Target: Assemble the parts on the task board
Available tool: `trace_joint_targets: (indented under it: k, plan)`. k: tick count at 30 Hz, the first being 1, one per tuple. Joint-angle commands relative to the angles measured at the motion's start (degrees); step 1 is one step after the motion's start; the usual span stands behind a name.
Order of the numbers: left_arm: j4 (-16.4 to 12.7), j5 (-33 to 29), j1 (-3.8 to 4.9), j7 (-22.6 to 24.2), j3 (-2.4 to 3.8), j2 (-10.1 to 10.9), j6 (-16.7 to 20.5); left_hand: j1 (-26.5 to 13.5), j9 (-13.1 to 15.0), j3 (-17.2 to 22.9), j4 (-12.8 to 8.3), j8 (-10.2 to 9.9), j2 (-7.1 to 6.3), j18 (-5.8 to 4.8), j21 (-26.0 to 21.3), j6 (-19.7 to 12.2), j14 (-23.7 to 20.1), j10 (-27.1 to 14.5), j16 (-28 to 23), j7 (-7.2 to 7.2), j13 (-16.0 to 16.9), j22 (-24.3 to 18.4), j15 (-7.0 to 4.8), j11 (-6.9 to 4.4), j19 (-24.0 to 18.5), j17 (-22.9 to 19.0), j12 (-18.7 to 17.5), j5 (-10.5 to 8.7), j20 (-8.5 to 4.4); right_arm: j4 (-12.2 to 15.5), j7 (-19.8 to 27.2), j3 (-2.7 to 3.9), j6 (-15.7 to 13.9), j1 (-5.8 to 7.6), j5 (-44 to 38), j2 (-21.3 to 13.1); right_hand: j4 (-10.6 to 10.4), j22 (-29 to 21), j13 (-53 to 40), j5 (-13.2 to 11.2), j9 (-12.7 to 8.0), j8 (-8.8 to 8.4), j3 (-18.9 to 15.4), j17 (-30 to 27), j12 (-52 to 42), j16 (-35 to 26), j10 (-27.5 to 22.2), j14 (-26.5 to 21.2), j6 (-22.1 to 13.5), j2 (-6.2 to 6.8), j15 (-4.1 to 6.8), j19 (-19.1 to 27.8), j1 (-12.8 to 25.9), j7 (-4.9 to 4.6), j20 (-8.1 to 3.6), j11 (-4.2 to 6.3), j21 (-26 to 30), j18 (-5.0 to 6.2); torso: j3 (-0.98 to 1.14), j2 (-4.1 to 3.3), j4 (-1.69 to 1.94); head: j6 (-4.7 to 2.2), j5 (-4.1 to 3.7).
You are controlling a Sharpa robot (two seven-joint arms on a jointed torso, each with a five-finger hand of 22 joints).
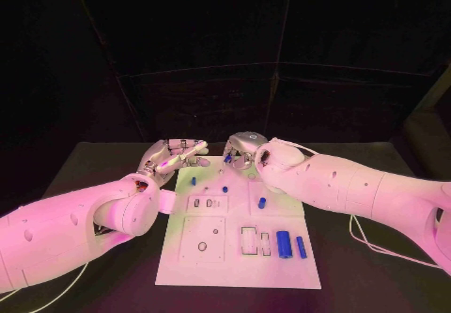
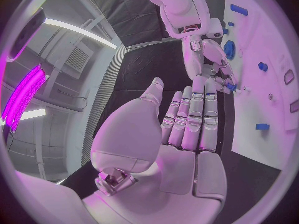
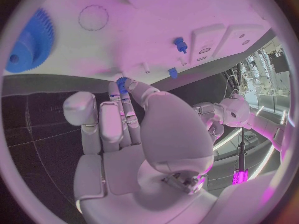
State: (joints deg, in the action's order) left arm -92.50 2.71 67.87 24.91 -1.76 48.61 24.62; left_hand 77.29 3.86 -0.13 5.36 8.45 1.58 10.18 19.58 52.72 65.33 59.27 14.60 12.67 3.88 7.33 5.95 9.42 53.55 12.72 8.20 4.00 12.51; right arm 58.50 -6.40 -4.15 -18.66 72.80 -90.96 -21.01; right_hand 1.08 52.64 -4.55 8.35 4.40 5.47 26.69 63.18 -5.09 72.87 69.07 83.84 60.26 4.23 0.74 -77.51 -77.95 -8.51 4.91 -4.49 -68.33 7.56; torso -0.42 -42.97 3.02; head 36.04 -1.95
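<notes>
**Small gear pinched at the board's far edge**

Black table [image 1: 113,163] and dark walls surround the white task board [image 1: 235,267], a flat matte plate with shallow rectangular recesses and small round holes cut into it.

At the board's far end the right hand [image 3: 134,134] pinches a small blue toothed part [image 3: 121,82] between its thumb and fingertips, just above the board's edge; two of its other fingers are curled in toward the palm. The left hand [image 2: 187,129] holds nothing: its fingers are extended side by side, thumb apart, its tips near the right hand's fingers.

A large blue gear [image 3: 28,42], with fine teeth round its rim and a centre hole, lies flat on the board near the right hand. Smooth blue cylinders [image 1: 284,244] rest beside a recess at the near end, and short blue pegs [image 1: 262,203] lie about the middle.

The step in hand looks like seating the small toothed part on a post or in a hole. It would go best if the part is held level, brought straight down over its seat, and turned slightly so its teeth mesh rather than ride up. The left hand might steady it, provided it does not crowd the pinch.
</notes>
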Motion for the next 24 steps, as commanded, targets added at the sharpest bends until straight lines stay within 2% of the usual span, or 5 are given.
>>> trace_joint_targets:
  k: [1, 4, 11, 15, 24]
  plan:
    - [-0.06, 0.34, 0.15, 0.07, 0.05, -0.19, -0.81, -0.15, -0.07, 0.06, -0.09, -0.19, 0.59, 0.32, 0.20, -0.06, 0.13, 0.27, 0.15, 0.37, -0.06, -0.10, 0.24, 0.11, 0.50, 0.06, -0.17, -0.02, 0.03, -0.58, 0.03, 0.05, 2.22, 0.15, -0.17, 0.25, -0.34, 0.01, 0.08, -0.35, -0.08, -0.41, 0.13, -0.02, 0.22, 0.16, -0.24, 2.00, -0.29, 0.31, -0.29, 0.17, 0.27, 0.01, 0.40, 0.00, -0.21, -0.88, -0.05, -0.03, 0.13, -0.10, 0.00]
    - [0.01, 0.34, 0.17, 0.03, 0.05, -0.25, -0.83, -0.09, -0.08, 0.08, -0.18, -0.25, 0.61, 0.31, 0.16, -0.12, 0.06, 0.23, 0.10, 0.39, -0.07, -0.14, 0.26, 0.13, 0.47, 0.11, -0.26, -0.03, 0.04, -1.00, 0.12, 0.05, 2.35, 0.15, -0.20, 0.55, -0.34, 0.01, 0.08, -0.35, -0.08, -0.41, 0.13, -0.02, 0.22, 0.16, -0.24, 2.00, -0.29, 0.31, -0.29, 0.17, 0.27, 0.01, 0.40, 0.00, -0.21, -0.88, -0.01, -0.06, 0.02, -0.11, 0.21]
    - [0.05, 0.34, 0.24, -0.05, 0.05, -0.29, -0.92, -0.09, -0.08, 0.08, -0.18, -0.25, 0.61, 0.31, 0.16, -0.12, 0.06, 0.23, 0.10, 0.39, -0.07, -0.14, 0.26, 0.13, 0.47, 0.11, -0.26, -0.03, 0.04, -1.54, 0.16, 0.05, 2.76, 0.15, -0.24, 1.42, -0.39, -0.01, 0.09, -0.37, -0.10, -0.47, 0.15, -0.03, 0.28, 0.16, -0.30, 1.98, -0.36, 0.34, -0.31, 0.23, 0.33, -0.01, 0.43, -0.02, -0.21, -0.87, -0.02, -0.10, 0.01, -0.07, 0.34]
    - [0.06, 0.34, 0.30, -0.10, 0.05, -0.31, -0.97, -0.09, -0.08, 0.08, -0.18, -0.25, 0.61, 0.31, 0.16, -0.12, 0.06, 0.23, 0.10, 0.39, -0.07, -0.14, 0.26, 0.13, 0.47, 0.11, -0.26, -0.03, 0.04, -1.86, 0.12, 0.05, 2.83, 0.15, -0.24, 1.79, -0.44, -0.05, 0.10, -0.40, -0.12, -0.56, 0.15, -0.05, 0.36, 0.17, -0.39, 1.96, -0.46, 0.39, -0.34, 0.30, 0.42, -0.04, 0.46, -0.06, -0.21, -0.86, -0.09, -0.09, 0.02, -0.03, 0.37]
    - [0.15, 0.34, 0.38, -0.23, 0.05, -0.32, -1.09, -0.08, -0.08, 0.08, -0.22, -0.28, 0.62, 0.31, 0.13, -0.13, 0.03, 0.22, 0.07, 0.40, -0.07, -0.16, 0.27, 0.14, 0.46, 0.14, -0.30, -0.04, 0.05, -2.07, 0.21, 0.05, 2.76, 0.15, -0.24, 2.14, -0.47, -0.06, 0.11, -0.42, -0.13, -0.59, 0.16, -0.05, 0.39, 0.17, -0.42, 1.96, -0.50, 0.40, -0.35, 0.32, 0.44, -0.05, 0.47, -0.07, -0.21, -0.86, -0.03, -0.12, -0.04, 0.06, 0.61]
